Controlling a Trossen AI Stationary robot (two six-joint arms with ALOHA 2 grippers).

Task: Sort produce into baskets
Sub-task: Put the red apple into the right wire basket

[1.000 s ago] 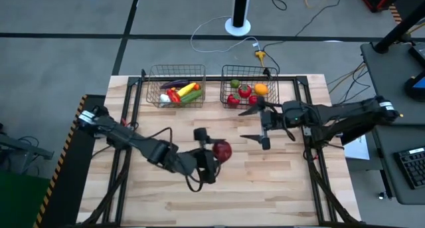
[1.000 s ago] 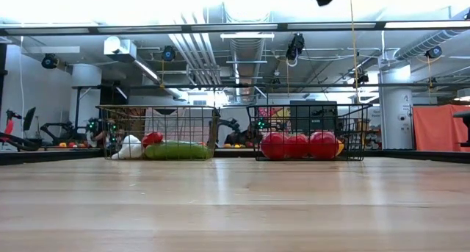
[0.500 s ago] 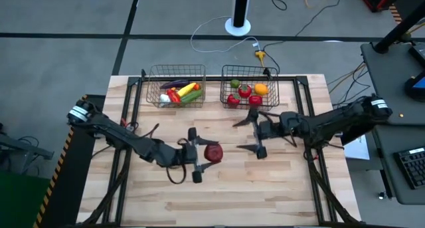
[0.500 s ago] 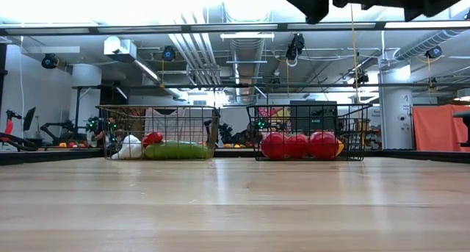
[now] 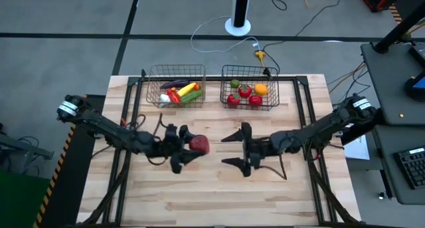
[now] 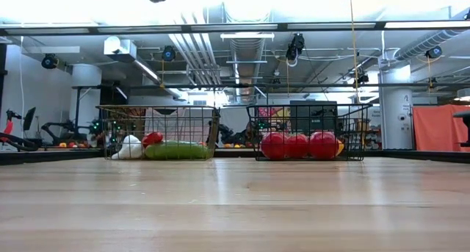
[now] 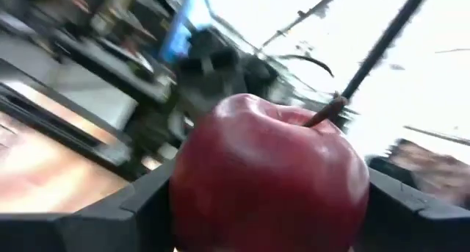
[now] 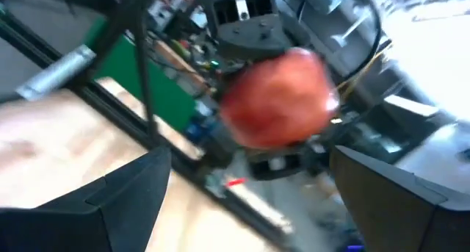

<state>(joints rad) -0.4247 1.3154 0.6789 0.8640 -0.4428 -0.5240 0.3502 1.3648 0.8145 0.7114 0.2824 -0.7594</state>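
A wooden plank table (image 5: 279, 195) is seen from above, with two dark robot arms reaching toward its middle. The left gripper (image 5: 188, 147) is clamped on a glossy red toy apple with a thin brown stem (image 5: 199, 144), lifted over the table's centre, left of the middle line. From the left wrist camera, the apple (image 7: 268, 182) fills the space between the two dark fingers (image 7: 150, 208). The right gripper (image 5: 234, 148) hangs just right of centre, its jaws spread wide and empty, pointed at the apple; its wrist camera shows the apple (image 8: 275, 109) ahead, apart from its fingers (image 8: 121, 197).

At the table's far edge stand two wire-mesh baskets side by side. The brownish-copper wire basket (image 5: 151, 88) on the left holds long vegetables in purple, yellow, green, red and white. The darker grey wire basket (image 5: 272, 88) on the right holds round red pieces, an orange one and a green one.
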